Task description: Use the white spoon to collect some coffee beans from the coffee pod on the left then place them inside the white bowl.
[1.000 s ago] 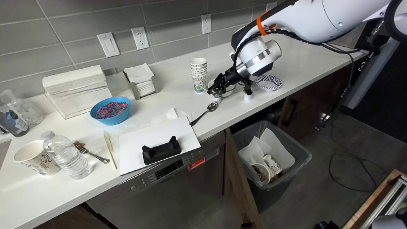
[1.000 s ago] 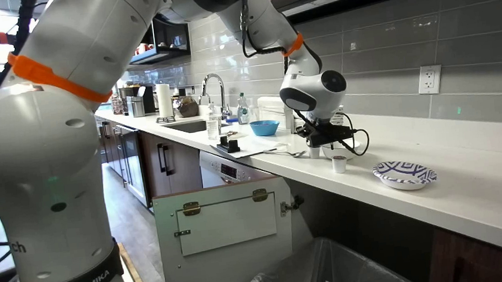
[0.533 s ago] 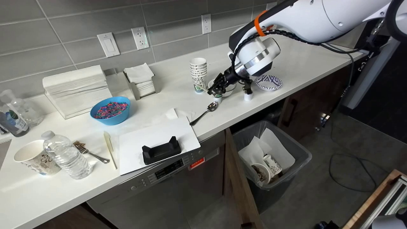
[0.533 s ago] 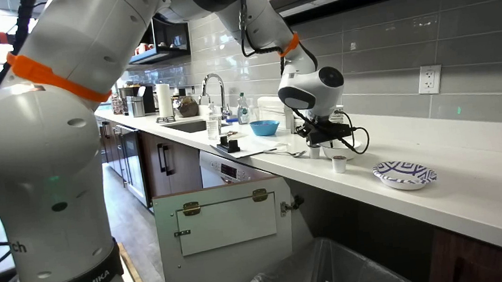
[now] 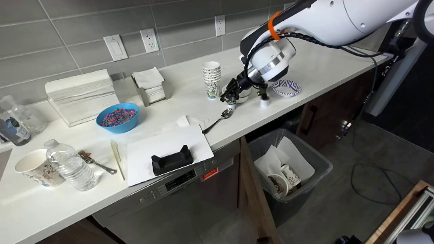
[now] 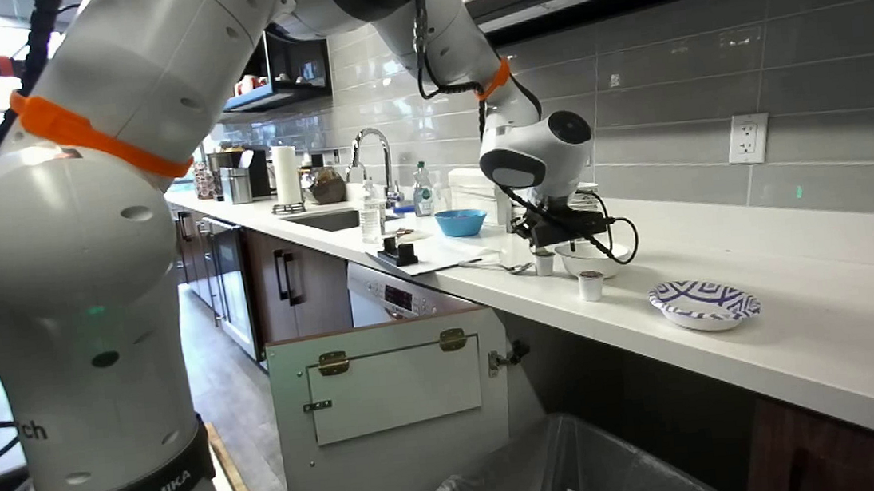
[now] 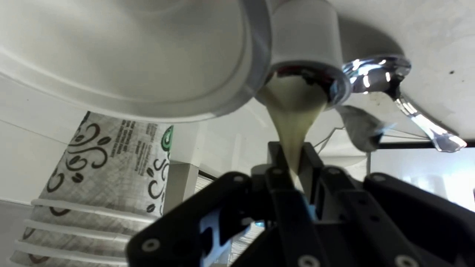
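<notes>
Narrow grip at the scooping step

The jaws of the gripper [image 7: 295, 150], low centre of the wrist view, stand narrow and pinch the thin handle of the white spoon [image 7: 293, 115]. The spoon's head lies across the mouth of the coffee pod [image 7: 306, 33], at upper centre; whether it dips into the dark interior or hangs above the rim cannot be told, nor whether it carries any beans. The step in hand is judged to be the scoop, with the transfer not yet made. Just beside the pod, the white bowl [image 7: 156, 63] fills the upper left of the frame; to the right lie a metal spoon [image 7: 378, 74] and what looks like a torn lid flap [image 7: 356, 126]. Paper cups [image 7: 111, 163] occupy the lower left. In an exterior view, a second pod [image 6: 591, 287] stands to the lower right of the one in use.

Likely faults: the handle may twist in the pinch if the head is pressed hard against the pod's wall. The pod, presumably light, may tip if the spoon levers on its rim. The flap may snag the head as it lifts. A low sideways sweep may strike the bowl's rim and scatter beans.
</notes>
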Controlling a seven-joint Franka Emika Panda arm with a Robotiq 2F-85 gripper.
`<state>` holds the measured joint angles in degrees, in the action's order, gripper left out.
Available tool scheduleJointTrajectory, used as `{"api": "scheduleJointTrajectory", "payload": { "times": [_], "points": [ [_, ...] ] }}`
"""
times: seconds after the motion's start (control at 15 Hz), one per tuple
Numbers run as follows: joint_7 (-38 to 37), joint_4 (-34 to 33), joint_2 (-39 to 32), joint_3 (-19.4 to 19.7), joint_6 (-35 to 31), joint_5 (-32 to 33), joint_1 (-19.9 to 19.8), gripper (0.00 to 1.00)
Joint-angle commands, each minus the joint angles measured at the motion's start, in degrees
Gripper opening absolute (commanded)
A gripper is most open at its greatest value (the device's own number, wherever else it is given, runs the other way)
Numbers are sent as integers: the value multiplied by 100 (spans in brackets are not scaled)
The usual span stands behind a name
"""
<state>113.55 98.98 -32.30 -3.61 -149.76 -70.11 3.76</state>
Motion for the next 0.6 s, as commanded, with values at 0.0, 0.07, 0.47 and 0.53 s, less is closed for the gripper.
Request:
{"api": "scheduleJointTrajectory", "payload": {
  "times": [0.0,0.07,0.47,0.53],
  "points": [
    [-249,134,121,-70,-237,276,5,4],
    [-289,138,133,-78,-276,324,8,4],
    [-460,124,197,-158,-347,540,-37,4],
    [-495,112,197,-163,-340,572,-39,4]
  ]
}}
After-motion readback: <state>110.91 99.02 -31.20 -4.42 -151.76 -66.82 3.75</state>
